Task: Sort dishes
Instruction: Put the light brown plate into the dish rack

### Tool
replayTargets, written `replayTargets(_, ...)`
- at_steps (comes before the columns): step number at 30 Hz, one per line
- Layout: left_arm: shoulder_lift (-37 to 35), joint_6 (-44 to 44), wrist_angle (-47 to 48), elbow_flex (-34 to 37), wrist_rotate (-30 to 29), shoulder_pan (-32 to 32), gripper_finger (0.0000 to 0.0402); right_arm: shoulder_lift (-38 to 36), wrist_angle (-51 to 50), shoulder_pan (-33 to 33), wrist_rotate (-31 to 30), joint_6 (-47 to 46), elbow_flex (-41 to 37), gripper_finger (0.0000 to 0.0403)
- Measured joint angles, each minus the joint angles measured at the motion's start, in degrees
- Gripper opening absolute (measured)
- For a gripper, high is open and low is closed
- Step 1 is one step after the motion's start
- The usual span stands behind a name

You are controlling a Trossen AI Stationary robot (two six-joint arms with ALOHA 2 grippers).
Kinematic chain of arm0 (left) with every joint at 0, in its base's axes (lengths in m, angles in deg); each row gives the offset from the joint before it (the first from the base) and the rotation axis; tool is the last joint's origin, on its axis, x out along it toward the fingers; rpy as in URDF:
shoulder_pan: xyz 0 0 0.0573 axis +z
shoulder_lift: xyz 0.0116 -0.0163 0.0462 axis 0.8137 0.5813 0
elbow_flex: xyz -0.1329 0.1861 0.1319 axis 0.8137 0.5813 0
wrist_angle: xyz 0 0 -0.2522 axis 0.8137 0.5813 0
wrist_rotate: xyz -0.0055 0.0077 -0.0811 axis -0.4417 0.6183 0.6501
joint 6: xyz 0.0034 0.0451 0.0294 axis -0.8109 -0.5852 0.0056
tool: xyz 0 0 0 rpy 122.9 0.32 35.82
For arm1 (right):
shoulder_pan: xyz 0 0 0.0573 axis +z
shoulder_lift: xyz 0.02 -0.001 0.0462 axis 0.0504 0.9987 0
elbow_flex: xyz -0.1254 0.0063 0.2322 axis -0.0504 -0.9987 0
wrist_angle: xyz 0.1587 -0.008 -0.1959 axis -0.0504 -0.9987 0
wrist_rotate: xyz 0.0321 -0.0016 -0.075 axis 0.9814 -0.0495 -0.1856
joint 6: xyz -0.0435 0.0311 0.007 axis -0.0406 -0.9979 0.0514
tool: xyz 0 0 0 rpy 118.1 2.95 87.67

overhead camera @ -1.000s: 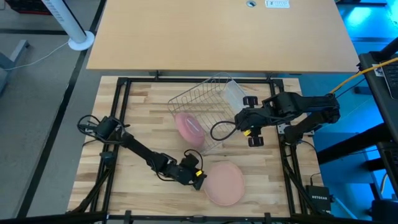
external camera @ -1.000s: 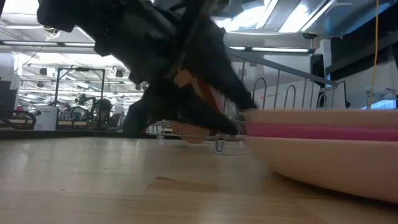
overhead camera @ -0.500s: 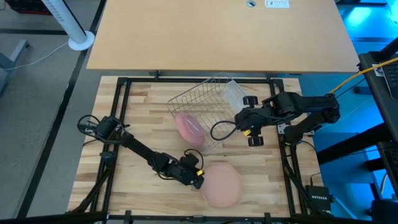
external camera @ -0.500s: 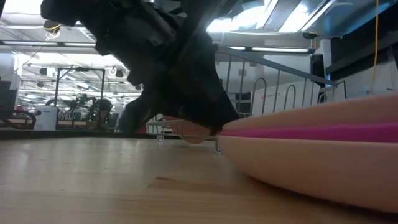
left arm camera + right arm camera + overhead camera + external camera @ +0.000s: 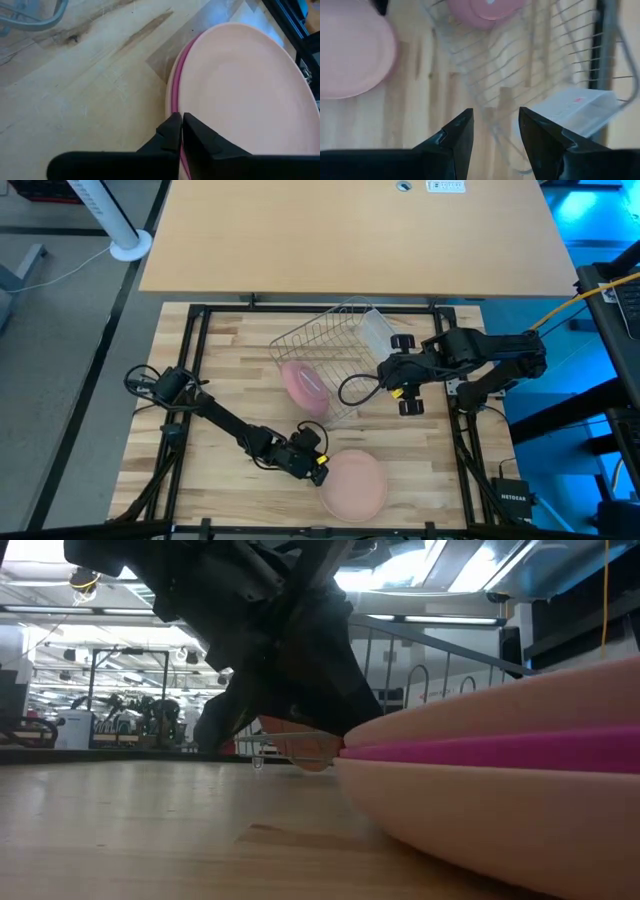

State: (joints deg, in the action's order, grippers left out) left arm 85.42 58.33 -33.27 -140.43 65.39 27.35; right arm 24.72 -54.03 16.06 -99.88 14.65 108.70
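A stack of plates [image 5: 355, 488] lies near the table's front edge: a pale peach plate [image 5: 240, 90] on top, a magenta rim [image 5: 500, 753] under it, and a peach plate [image 5: 500, 810] at the bottom. My left gripper [image 5: 318, 472] is shut on the stack's left edge. Another pink plate [image 5: 305, 385] lies in the silver wire rack [image 5: 330, 345]. My right gripper [image 5: 392, 375] hangs open by the rack's right side with nothing between its fingers. My left gripper pinches the rim at the stack's left edge [image 5: 175, 102] between its two fingers, only at their free ends. It comes slanting down from the table's left. One finger [image 5: 197, 132] lies over the top plate, the other [image 5: 167, 132] outside the rim. How many plates it has, I cannot tell.
A clear plastic box [image 5: 378, 330] lies against the rack's far right corner. A black frame [image 5: 190, 380] runs round the wooden table top. Bare wood lies left of the rack and between rack and stack.
My left gripper has shut on the stack's left rim. The stack has slid a little toward the table's near edge and left, closer to the low camera. My right arm has kept still.
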Motion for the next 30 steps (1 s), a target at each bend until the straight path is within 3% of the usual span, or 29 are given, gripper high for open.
replayTargets(5,0.00,-0.50,0.02,0.00,-0.02,0.00,0.0004,0.00,-0.01,1.29,13.33,-0.07,0.00,0.0161)
replayTargets(10,-0.01,-1.27,0.02,0.00,-0.02,0.00,0.0001,0.00,0.14,8.14,23.85,-2.16,0.00,0.0161)
replayTargets(18,-0.02,-3.43,0.02,0.00,-0.04,0.00,0.0001,0.09,11.27,23.36,14.98,-7.62,-4.79,0.0161)
replayTargets(24,-0.03,-3.89,0.03,0.00,-0.02,-0.06,0.0004,0.11,26.96,30.46,12.87,-9.03,-16.41,0.0161)
replayTargets(30,-0.04,-4.93,0.02,0.00,0.22,-0.39,0.0003,0.21,48.02,32.72,12.39,-9.03,-30.44,0.0161)
